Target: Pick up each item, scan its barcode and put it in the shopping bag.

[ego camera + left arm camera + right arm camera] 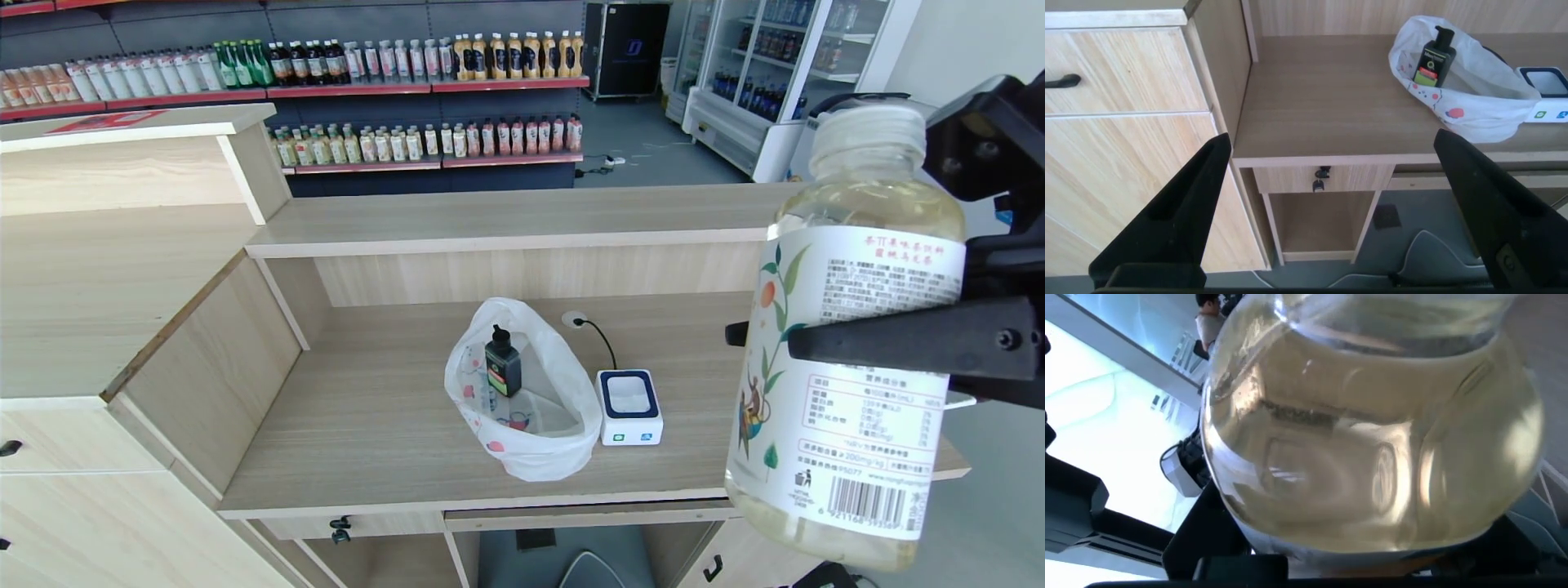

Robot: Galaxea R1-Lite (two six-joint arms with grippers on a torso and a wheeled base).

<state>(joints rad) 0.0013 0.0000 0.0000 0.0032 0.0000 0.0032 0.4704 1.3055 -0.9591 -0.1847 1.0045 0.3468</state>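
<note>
The bottle of pale drink (849, 425) is up off the bench (367, 441), out at four o'clock from the scanner (629, 406). The right gripper (882, 339) pinches it round the label. Scanning looks to be the step in hand: the barcode needs turning down over the scanner, just at three o'clock of the shopping bag (539, 457). The left gripper (1331, 143) hangs spread, holding nothing.
</note>
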